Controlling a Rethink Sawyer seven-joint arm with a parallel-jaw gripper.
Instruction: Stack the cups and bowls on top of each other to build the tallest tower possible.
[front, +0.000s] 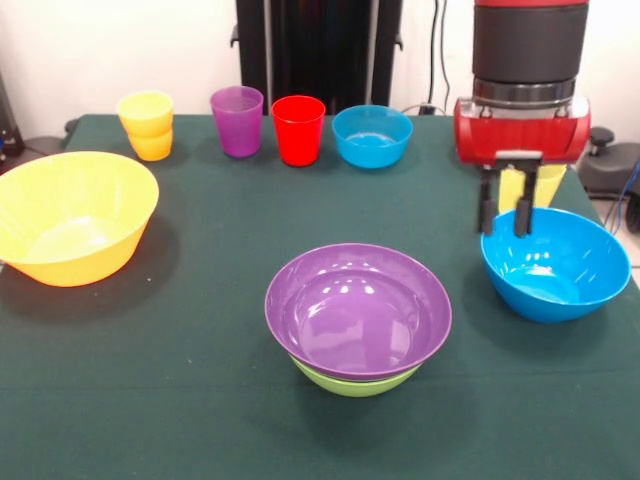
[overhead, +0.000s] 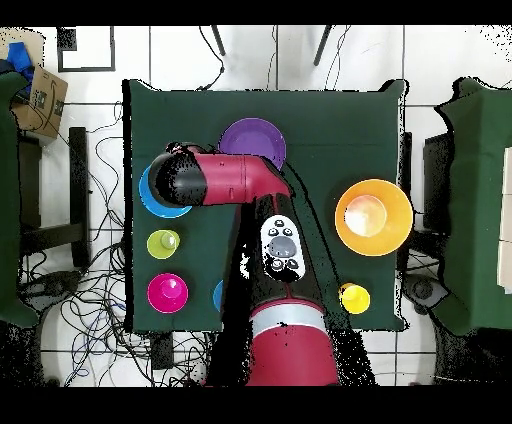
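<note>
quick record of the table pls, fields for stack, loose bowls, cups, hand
stack: glossy purple plastic bowl nested in green plastic bowl
loose bowls: wide orange-yellow plastic bowl; large blue plastic bowl; small blue bowl
cups: two stacked yellow tumblers; translucent purple tumbler; red tumbler
hand: hand open, over the large blue bowl

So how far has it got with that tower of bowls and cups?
Barely begun. Done: the purple bowl sits nested on the green bowl. In hand: the gripper hangs open above the large blue bowl, holding nothing. Left: the orange bowl, the small blue bowl and the cups along the far edge, all apart except the two stacked yellow tumblers.
</note>
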